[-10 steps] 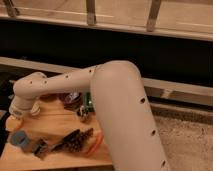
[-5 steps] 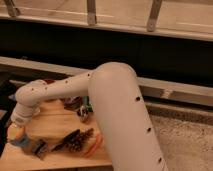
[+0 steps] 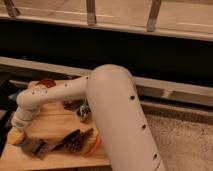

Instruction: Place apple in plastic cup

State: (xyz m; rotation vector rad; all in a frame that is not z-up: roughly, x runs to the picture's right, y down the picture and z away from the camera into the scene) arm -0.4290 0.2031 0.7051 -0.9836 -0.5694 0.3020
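Note:
My gripper [image 3: 20,128] hangs from the white wrist at the left front of the wooden table [image 3: 55,125], pointing down. The yellow-orange gripper [image 3: 17,136] shows right under the wrist. A light-blue shape that looks like the plastic cup [image 3: 28,145] lies just below and right of the gripper and is mostly hidden. I cannot tell whether the apple is inside the cup.
A red-brown bowl [image 3: 46,83] stands at the back left. A small dark thing with a green one behind it [image 3: 84,114] is mid-table. A dark pine-cone-like thing [image 3: 77,142] and an orange carrot [image 3: 93,145] lie at the front. The big white arm [image 3: 115,115] covers the table's right side.
The wrist has swung down and toward the table's front left corner. The gripper has come down with it in front of the spot where the blue cup showed before.

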